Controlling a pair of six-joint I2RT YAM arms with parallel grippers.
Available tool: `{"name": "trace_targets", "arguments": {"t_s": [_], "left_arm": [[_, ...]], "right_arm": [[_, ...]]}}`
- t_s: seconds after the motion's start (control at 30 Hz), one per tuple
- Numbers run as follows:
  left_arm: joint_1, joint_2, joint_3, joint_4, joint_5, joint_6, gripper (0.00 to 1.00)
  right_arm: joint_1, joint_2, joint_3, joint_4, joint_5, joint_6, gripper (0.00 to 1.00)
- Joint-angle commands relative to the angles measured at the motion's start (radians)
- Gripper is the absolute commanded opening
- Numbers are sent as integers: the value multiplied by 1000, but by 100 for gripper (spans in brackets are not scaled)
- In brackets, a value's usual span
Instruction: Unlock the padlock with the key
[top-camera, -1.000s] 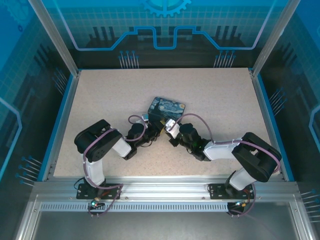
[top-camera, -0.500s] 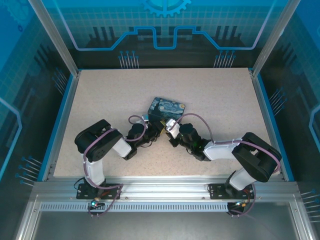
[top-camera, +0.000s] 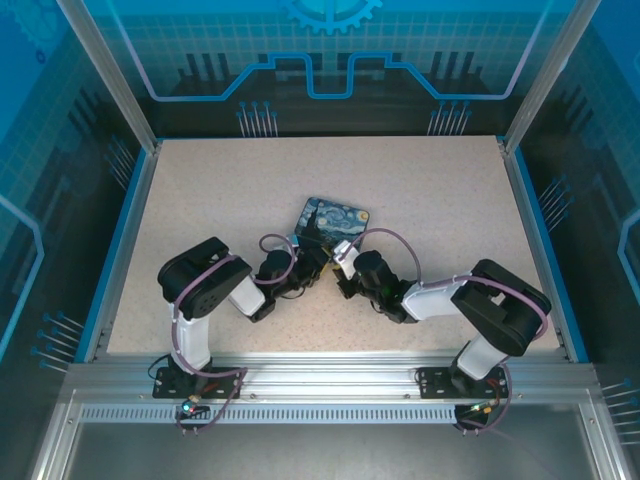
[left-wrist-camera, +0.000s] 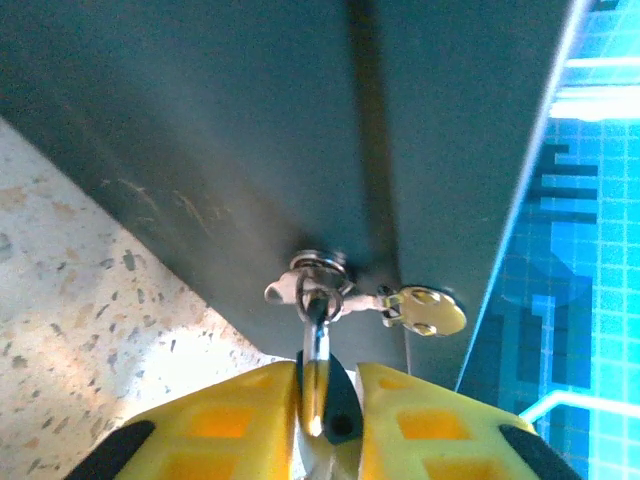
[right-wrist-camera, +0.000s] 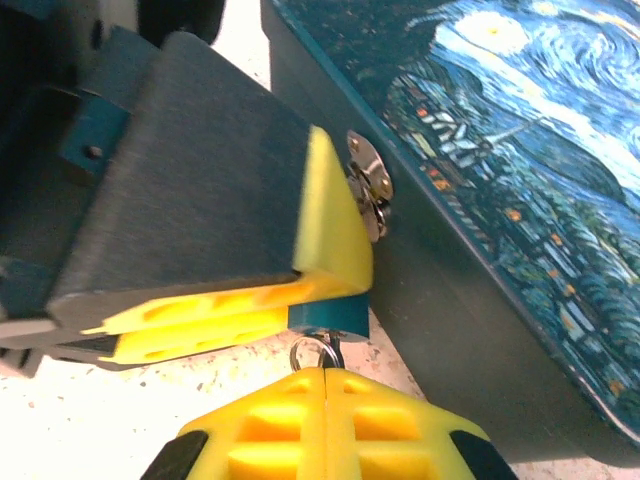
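Fig.: small dark-blue padlock (right-wrist-camera: 330, 315) w/ thin silvery shackle hangs on the silvery hasp (right-wrist-camera: 368, 195) of a starry-night painted tin box (right-wrist-camera: 520, 150). Left gripper (left-wrist-camera: 328, 378): jaws narrow, flanking lock body; whether it grips, cannot tell. Right gripper (right-wrist-camera: 325, 385): pinched on tiny silvery key (right-wrist-camera: 318, 352) at lock's underside. Shackle not freed; turn & removal prob. left.

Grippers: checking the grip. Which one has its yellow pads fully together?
The right gripper: its pads meet with no gap, pinching the key below the padlock. The left gripper's pads stand apart, silvery metal between them.
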Motion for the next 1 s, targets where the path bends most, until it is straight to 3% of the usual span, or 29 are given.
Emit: {"name": "trace_targets", "arguments": {"t_s": [0.0, 0.3, 0.6, 0.77, 0.97], "left_arm": [[-6, -36, -29, -19, -7, 44, 28], [2, -311, -49, -347, -65, 199, 54], [20, -588, -29, -712, -173, 361, 68], [57, -600, -42, -702, -133, 361, 68], [59, -584, -44, -673, -104, 384, 68]], "right_arm": [[-3, 18, -9, 23, 36, 57, 0], [-3, 16, -15, 41, 13, 110, 0], [-10, 19, -16, 45, -12, 150, 0], [-18, 3, -22, 32, -20, 146, 1], [-33, -50, -18, -35, -83, 161, 23]]}}
